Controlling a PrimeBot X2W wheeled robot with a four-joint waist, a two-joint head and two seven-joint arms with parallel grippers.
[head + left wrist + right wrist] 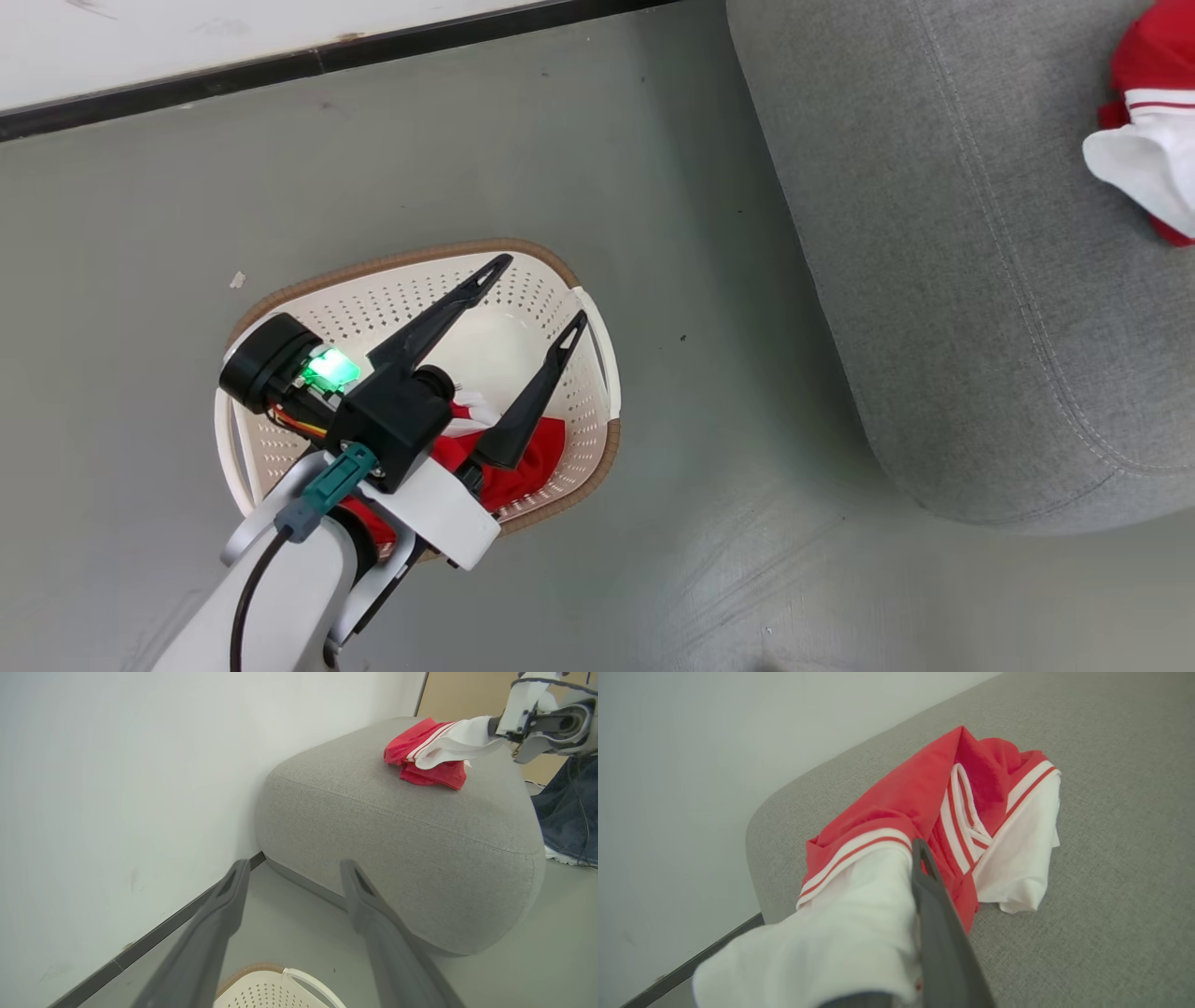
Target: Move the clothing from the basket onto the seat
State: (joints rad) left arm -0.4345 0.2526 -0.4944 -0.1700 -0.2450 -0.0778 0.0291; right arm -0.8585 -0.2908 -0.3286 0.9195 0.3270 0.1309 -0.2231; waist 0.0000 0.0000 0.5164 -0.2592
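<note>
Clothing [901, 798] lies on the sofa [1111, 905], pinched between the right fingers [938, 924]; the left fingers [439, 320] stand spread above the basket [373, 303].

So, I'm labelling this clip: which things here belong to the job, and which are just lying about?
Job: basket, garment in it, sofa, garment on it held by the shut right end effector, open left end effector.
Lying about: floor scrap, person's leg.
</note>
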